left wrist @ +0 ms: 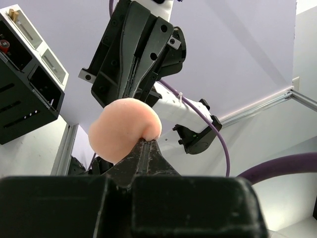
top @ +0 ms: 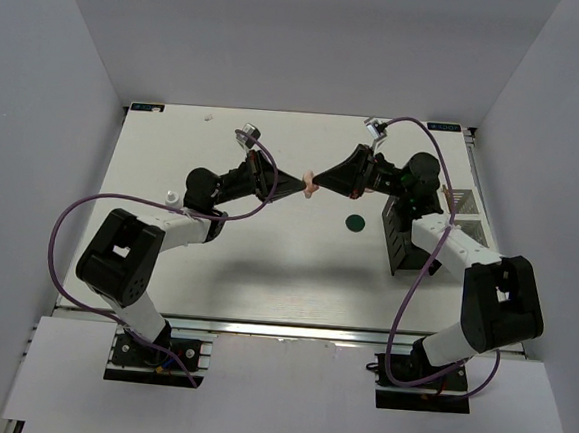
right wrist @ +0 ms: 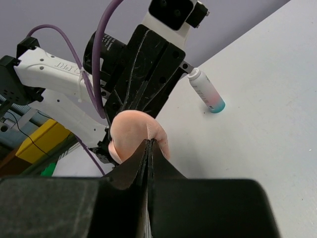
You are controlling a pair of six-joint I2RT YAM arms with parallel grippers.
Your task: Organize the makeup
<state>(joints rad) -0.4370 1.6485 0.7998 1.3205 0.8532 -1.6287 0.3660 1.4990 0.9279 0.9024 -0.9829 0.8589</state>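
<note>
A soft peach-pink round disc hangs in the air above the middle of the table, pinched from both sides. My left gripper is shut on its left edge, and the disc shows in the left wrist view above my closed tips. My right gripper is shut on its right edge, its tips pressed together. A dark green disc lies on the table below right. A small white bottle lies by the left arm and shows in the right wrist view.
The black-and-white compartment box stands at the right edge; in the left wrist view it holds a dark red tube and a tan stick. Purple cables loop over both arms. White walls enclose the table.
</note>
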